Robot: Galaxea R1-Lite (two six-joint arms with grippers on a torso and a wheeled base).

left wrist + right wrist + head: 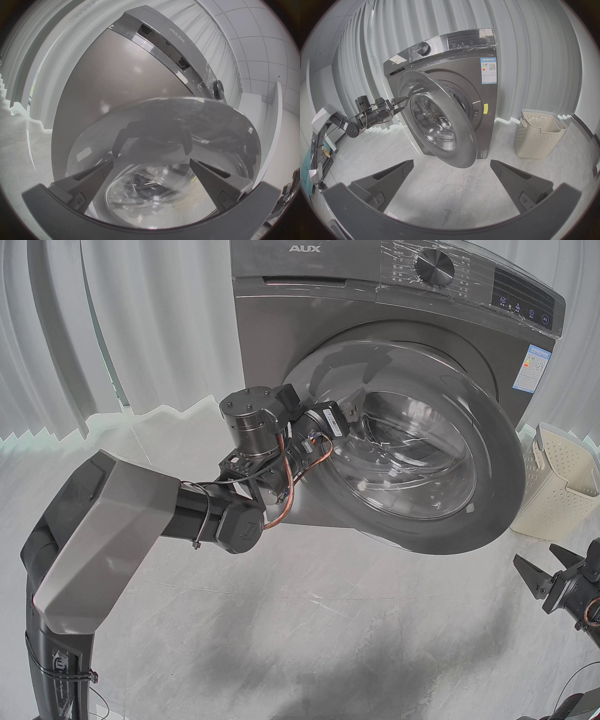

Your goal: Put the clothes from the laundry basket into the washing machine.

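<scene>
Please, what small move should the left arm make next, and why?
Probably press the left gripper forward against the door to swing it toward shut. The gripper is open, holds nothing and faces the door's outer glass; the door stands half open, and no clothes show in the laundry basket.

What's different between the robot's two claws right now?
The left gripper is up close against the outer face of the washing machine's open door; the right gripper hangs low above the floor, apart from the machine. The left gripper faces the door glass; the right gripper faces the whole machine and the laundry basket from farther back. Both are open and hold nothing.
</scene>
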